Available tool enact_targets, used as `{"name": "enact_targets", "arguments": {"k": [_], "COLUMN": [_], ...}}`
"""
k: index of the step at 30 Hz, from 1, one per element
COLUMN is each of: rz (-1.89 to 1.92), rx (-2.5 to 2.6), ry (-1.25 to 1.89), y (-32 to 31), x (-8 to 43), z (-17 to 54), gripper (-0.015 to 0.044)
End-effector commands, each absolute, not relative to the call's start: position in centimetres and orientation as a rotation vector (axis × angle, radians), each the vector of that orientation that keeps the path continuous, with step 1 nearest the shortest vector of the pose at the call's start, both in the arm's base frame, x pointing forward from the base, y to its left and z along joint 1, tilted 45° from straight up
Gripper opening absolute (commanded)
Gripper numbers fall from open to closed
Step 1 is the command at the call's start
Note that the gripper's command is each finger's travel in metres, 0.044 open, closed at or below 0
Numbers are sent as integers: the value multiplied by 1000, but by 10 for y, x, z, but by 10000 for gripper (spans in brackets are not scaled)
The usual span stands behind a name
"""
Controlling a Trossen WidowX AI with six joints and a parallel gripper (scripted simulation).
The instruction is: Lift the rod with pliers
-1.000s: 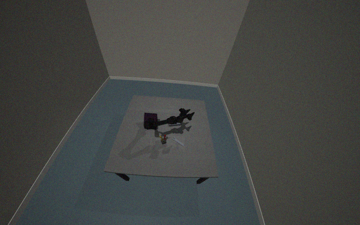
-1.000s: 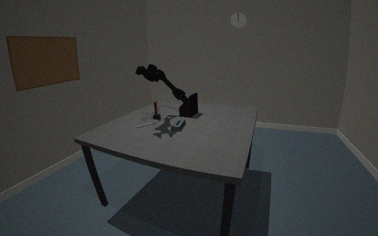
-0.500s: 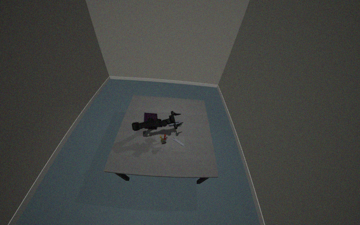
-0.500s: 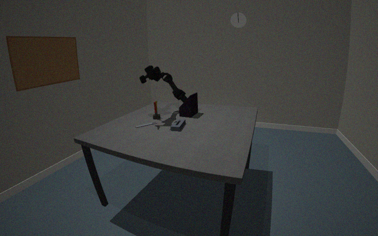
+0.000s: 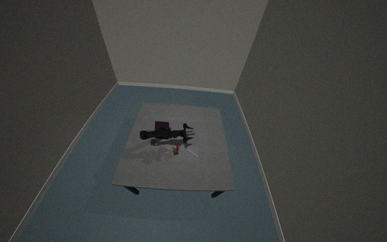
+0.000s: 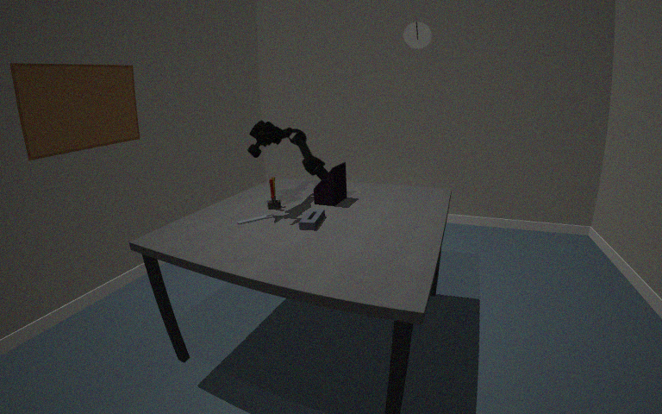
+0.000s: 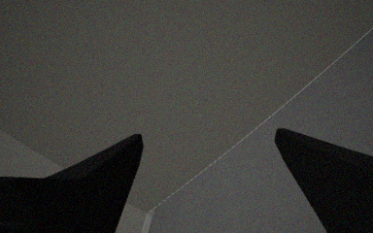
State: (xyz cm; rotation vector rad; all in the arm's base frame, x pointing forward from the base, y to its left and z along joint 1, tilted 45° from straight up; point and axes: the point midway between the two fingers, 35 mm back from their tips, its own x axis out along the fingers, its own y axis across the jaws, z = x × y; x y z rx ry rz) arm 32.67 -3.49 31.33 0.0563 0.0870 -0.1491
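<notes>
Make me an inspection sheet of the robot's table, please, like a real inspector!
Surface: the grey table looks flat; shadows fall on it.
Job's things: red-and-yellow handles stand up from a small holder; a grey slotted block sits nearby. Rod: can't tell.
Clutter: one pale strip lies flat; its use is unclear.
Claw: the claw is open, holding nothing, above the table.
Cables: nothing seen.
Surroundings: blue floor, plain walls, orange board, round clock.
</notes>
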Motion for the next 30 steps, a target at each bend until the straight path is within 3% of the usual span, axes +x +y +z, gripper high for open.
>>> {"name": "enact_targets", "arguments": {"k": [1,7,15,20,30], "rz": [-392,-850,-1288,-1504,-1504], "rx": [147,285,374,397,397], "ry": [245,515,736,843,844], "y": [-90,-182,-246,-268,-268], "x": [329,293,224,182,182], "z": [305,289,288,295,295], "gripper": [440,440,440,440,440]}}
